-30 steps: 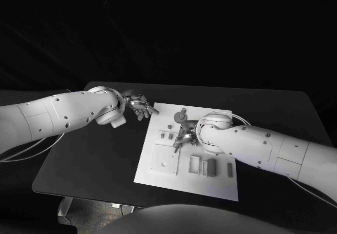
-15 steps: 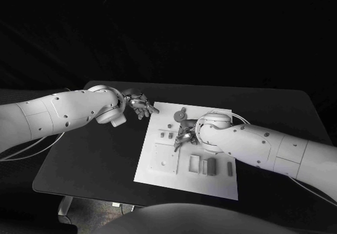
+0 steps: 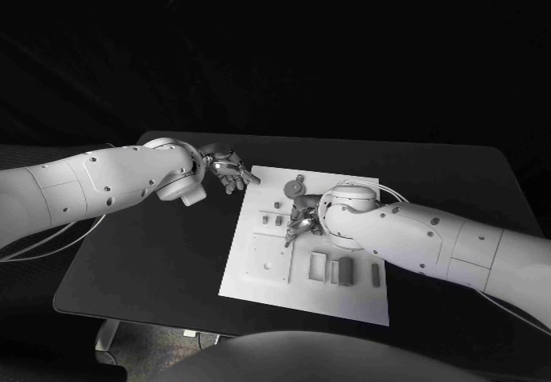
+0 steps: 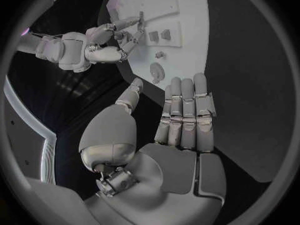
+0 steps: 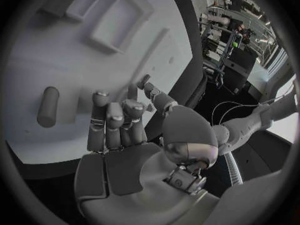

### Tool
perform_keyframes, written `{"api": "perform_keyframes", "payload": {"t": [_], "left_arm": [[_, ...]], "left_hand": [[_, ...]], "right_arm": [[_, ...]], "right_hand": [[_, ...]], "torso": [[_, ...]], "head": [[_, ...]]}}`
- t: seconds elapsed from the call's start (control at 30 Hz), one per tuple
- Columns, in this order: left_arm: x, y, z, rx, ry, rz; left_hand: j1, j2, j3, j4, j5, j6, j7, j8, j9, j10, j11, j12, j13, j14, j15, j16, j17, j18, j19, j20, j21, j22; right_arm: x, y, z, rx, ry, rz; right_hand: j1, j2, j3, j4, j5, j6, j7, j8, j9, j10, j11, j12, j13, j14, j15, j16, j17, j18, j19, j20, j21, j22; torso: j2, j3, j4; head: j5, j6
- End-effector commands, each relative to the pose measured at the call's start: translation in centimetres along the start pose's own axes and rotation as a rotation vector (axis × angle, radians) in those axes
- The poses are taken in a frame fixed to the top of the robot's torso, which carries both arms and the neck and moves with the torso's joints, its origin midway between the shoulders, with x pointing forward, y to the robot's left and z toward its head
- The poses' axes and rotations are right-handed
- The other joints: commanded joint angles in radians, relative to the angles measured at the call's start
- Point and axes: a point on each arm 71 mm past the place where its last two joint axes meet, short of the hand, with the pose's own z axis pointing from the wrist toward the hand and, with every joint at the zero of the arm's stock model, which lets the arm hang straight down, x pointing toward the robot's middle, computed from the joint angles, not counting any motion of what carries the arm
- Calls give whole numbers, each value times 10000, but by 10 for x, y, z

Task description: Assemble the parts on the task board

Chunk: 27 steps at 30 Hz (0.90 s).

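One white task board (image 3: 267,280) lies at the centre of the frame on the black table (image 3: 150,263), and two arms reach in over it. The left hand (image 3: 230,172) hangs over bare tabletop just off the board's upper-left corner, fingers straight and side by side, thumb apart, holding nothing. The right hand (image 3: 303,220) is held above the middle of the board with its fingers curled; from the left wrist view it pinches a thin upright part (image 4: 141,20) between thumb and fingertip.

Near the board's lower edge I count three oblong parts (image 3: 345,272) lying side by side next to one rectangular recess (image 3: 317,268). One round disc-shaped part (image 3: 294,189) sits near the top edge, and a few small parts (image 3: 271,221) lie left of the right hand; I cannot count those surely.
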Motion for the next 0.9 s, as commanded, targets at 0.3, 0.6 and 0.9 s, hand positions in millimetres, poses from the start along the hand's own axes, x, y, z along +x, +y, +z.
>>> {"api": "perform_keyframes", "payload": {"t": [0.3,0.6,0.9], "left_arm": [[0,-2,0,63,72,11],[0,-2,0,40,61,11],[-1,-2,0,36,43,9]], "left_hand": [[17,78,54,-9,-30,63,-25,-44,12,-46,8,-69,19,-37,22,69,-12,147,-25,8,-50,18],[29,91,62,-14,-30,66,-25,-45,13,-42,7,-72,25,-35,21,72,-12,148,-22,7,-50,22],[36,96,66,-17,-30,67,-25,-46,14,-39,6,-73,29,-33,20,74,-12,147,-20,7,-51,26]], "right_arm": [[6,-3,2,42,65,-327],[5,-5,1,-85,-77,-249],[3,-6,-2,-371,-588,-271]], "right_hand": [[718,505,149,-50,159,91,19,1,42,93,-90,-15,-1,4,-65,57,-15,98,-38,-26,82,173],[1069,745,192,-67,324,238,-50,109,122,118,-156,-30,-10,-6,-90,63,-17,98,-98,-3,101,187],[1325,761,275,-67,249,261,-61,142,164,173,-168,-34,-20,-1,-93,79,-16,98,-129,1,121,190]], "torso": [[0,4,0],[0,5,-5],[-3,7,-10]], "head": [[-10,-25],[-5,-16],[-12,-4]]}}
